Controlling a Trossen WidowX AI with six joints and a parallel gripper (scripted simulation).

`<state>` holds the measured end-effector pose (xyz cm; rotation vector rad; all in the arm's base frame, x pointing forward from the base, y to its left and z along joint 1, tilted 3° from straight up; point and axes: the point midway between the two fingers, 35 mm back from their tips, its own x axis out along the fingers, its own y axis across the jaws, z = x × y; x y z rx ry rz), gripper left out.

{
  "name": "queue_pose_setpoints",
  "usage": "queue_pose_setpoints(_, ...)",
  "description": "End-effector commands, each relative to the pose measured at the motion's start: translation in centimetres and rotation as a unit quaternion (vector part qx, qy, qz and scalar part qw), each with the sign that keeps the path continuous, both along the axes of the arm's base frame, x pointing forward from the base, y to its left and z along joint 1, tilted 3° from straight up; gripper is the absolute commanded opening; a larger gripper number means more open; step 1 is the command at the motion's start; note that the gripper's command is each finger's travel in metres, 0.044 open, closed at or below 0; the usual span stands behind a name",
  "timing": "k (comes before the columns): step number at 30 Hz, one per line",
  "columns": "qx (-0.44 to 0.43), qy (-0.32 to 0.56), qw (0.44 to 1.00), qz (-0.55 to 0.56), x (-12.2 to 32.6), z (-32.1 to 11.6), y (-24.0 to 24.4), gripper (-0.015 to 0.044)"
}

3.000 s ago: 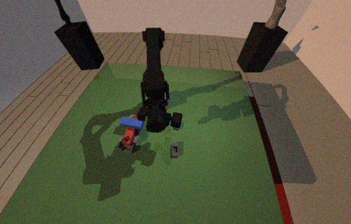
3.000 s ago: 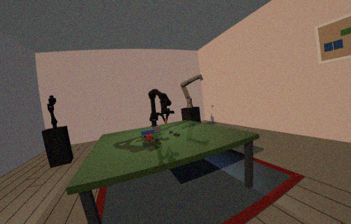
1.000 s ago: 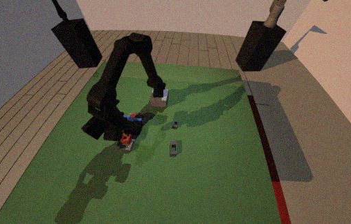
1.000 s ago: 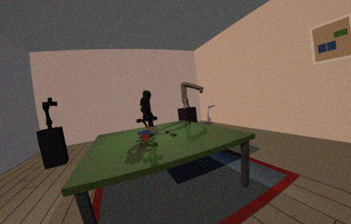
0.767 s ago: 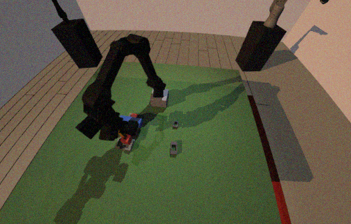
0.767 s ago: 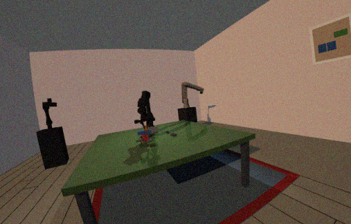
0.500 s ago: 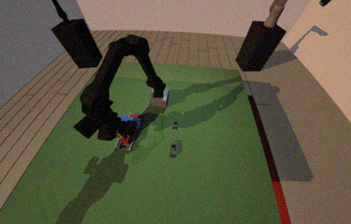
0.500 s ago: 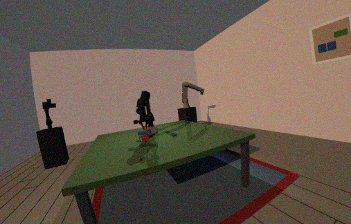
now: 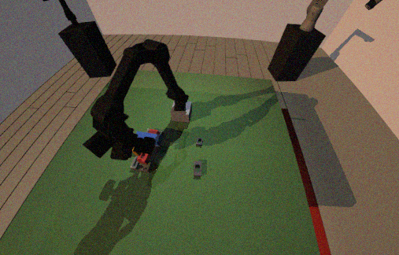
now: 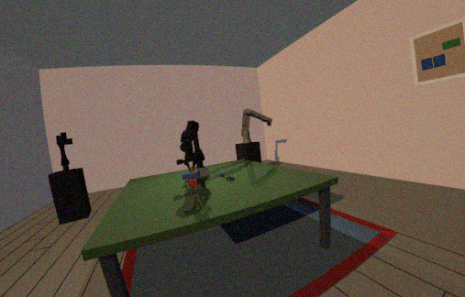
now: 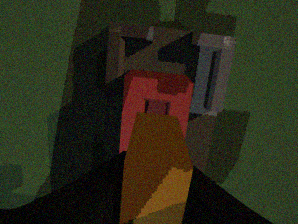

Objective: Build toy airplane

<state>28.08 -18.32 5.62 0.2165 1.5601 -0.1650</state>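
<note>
The red fuselage (image 9: 142, 158) (image 10: 193, 182) (image 11: 131, 105) lies in the grey cradle (image 11: 225, 70); how flat it sits is hard to tell. The blue wing (image 9: 144, 135) (image 10: 191, 176) lies across the top of the fuselage; its tab is hidden. My gripper (image 11: 151, 163) is shut on the orange-yellow tail fin (image 11: 155, 142) (image 9: 134, 151) (image 10: 192, 170). In the wrist view the fin is over the tail end of the fuselage, and its edge overlaps the near side of the dark tail socket (image 11: 157, 106). The socket still shows, and the fin's tab is hidden.
Two small grey slotted holders (image 9: 199, 142) (image 9: 197, 168) stand on the green table (image 9: 240, 189) to the right of the cradle. The arm's base block (image 9: 180, 115) stands behind. Dark pedestals (image 9: 90, 51) (image 9: 296, 53) with other arms stand beyond the table.
</note>
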Motion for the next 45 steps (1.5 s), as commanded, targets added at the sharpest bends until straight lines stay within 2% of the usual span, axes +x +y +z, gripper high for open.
queue_pose_setpoints(1,-0.002,0.0,1.0,0.002,0.0,0.0,-0.1,0.0065)
queue_pose_setpoints(34,-0.001,0.0,1.0,0.002,0.0,-4.0,0.0,0.0065)
queue_pose_setpoints(39,-0.001,-0.001,1.0,0.0,0.1,-3.8,0.0,0.0031)
queue_pose_setpoints(41,-0.001,-0.001,1.0,0.0,0.1,-3.8,0.0,0.0)
queue_pose_setpoints(44,-0.001,-0.001,1.0,0.0,0.1,-3.8,0.0,0.0)
queue_pose_setpoints(45,-0.001,-0.001,1.0,0.0,0.1,-3.8,0.0,0.0026)
